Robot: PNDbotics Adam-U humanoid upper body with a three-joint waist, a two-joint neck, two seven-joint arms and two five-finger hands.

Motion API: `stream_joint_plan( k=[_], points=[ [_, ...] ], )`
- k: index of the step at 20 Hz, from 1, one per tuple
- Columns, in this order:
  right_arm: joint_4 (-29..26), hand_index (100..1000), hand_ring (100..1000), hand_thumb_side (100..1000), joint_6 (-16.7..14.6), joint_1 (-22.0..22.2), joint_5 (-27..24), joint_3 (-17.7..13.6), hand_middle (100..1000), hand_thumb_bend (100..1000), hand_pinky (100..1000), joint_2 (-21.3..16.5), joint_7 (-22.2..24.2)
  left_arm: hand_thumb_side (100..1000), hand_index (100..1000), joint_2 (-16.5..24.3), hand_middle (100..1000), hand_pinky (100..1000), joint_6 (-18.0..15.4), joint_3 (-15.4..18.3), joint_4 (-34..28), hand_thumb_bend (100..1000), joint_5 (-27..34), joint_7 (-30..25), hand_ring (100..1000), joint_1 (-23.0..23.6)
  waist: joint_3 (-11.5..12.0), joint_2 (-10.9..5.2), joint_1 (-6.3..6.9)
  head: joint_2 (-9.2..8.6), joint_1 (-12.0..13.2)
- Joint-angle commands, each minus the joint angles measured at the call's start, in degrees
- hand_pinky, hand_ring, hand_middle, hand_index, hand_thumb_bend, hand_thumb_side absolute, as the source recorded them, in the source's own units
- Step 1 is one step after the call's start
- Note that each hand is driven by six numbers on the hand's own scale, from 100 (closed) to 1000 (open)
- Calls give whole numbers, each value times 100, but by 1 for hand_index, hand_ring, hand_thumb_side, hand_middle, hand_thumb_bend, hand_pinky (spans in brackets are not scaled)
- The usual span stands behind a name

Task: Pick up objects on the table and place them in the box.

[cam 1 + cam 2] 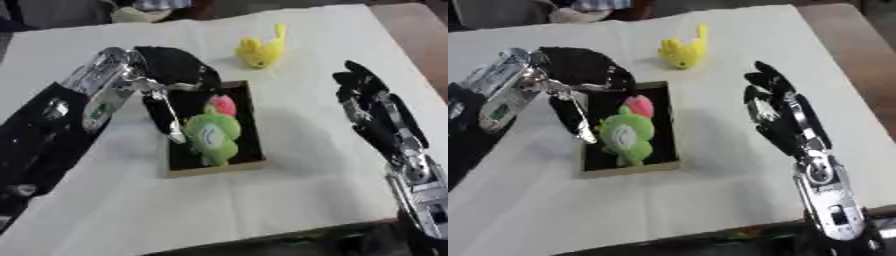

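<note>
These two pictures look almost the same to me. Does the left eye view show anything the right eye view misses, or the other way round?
Only the left eye view shows more of the left arm at its left edge. Only the right eye view shows more bare table right of the right hand.

Both share the rest: the left hand over the box, its fingers pointing down beside a green plush toy lying in the box with something pink, a yellow plush toy on the white cloth beyond, and the open right hand raised.
</note>
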Motion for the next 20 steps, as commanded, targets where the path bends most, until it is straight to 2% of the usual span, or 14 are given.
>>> stream_joint_plan(
  k=[1, 4, 7, 11, 15, 20],
  points=[
    [16, 963, 907, 613, 16, -295, 111, -54, 812, 100, 838, -255, -21, 603, 870, 539, 794, 810, 160, 345, -637, 640, 354, 52, 777, 129, 36, -170, 28, 26, -35],
    [276, 964, 905, 600, 10, -780, 285, -9, 814, 100, 837, -492, 31, 586, 842, 855, 760, 788, 678, 844, -1306, 542, 914, 441, 736, 602, 114, -179, -3, 26, -73],
    [857, 966, 907, 594, 51, -1393, 397, 115, 819, 100, 839, -690, 162, 594, 832, 1040, 731, 765, 1284, 1337, -1847, 449, 1548, 1094, 691, 1203, 192, -187, -32, 26, -127],
    [1862, 972, 919, 588, -6, -2318, 679, 304, 840, 100, 842, -844, 459, 611, 814, 974, 698, 740, 1888, 1785, -2282, 370, 2305, 2042, 649, 1959, 299, -190, -56, 26, -229],
    [3254, 980, 937, 573, -104, -3248, 1357, 318, 869, 100, 848, -777, 731, 625, 805, 788, 685, 728, 2127, 2049, -2632, 343, 2884, 2643, 634, 2680, 360, -185, -70, 26, -309],
    [4686, 996, 985, 520, -168, -4028, 2630, 13, 928, 100, 878, -518, 579, 653, 798, 465, 673, 718, 2245, 2312, -2917, 319, 3023, 2945, 620, 3464, 434, -180, -79, 26, -404]
  ],
)
